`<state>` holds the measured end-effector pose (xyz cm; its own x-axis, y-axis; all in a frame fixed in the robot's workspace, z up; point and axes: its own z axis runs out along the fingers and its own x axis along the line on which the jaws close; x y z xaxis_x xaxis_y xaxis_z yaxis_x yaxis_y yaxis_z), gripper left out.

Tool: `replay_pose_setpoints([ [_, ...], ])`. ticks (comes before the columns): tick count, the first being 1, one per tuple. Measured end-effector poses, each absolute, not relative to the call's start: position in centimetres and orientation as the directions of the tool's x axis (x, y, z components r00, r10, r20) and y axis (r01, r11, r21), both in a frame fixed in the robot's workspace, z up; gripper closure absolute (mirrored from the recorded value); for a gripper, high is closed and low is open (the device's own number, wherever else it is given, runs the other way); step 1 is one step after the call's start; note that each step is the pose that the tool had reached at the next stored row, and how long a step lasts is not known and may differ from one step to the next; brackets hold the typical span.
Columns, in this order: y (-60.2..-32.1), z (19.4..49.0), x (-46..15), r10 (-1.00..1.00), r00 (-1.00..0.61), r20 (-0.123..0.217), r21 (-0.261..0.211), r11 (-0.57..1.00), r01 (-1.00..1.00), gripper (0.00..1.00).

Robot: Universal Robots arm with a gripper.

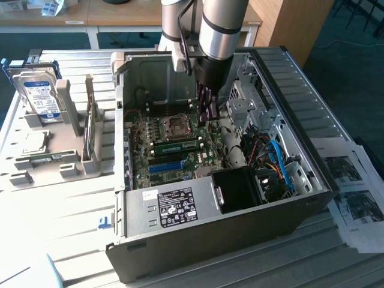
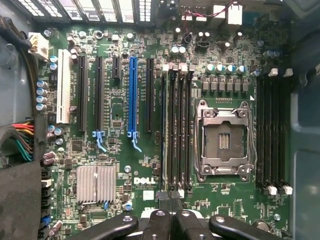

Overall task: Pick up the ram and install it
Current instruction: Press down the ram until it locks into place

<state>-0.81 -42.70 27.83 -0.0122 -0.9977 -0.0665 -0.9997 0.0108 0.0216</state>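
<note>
The ram (image 1: pixel 174 146) is seen seated in the motherboard (image 2: pixel 115 107) at the exterior frame's centre; the gripper (image 1: pixel 209 117) is held above, fingers clenched on nothing. It is judged light, stiff, fragile, best taken by its top edge

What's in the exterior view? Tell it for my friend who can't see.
A robot arm reaches down into an open computer case, its shut tool over the motherboard. A green ram sits on that board; a hard drive stands on the exterior view's left.
</note>
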Motion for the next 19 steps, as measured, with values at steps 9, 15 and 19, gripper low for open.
replay_pose_setpoints([
  [9, -42.7, 27.65, -0.81, -0.998, -0.012, -0.066, 0.022, 0.011, -1.0, 0.9],
  [15, -42.7, 27.4, -0.81, -0.998, -0.012, -0.067, 0.022, 0.011, -1.0, 0.9],
  [19, -42.7, 27.08, -0.81, -0.998, -0.012, -0.066, 0.022, 0.011, -1.0, 0.9],
])
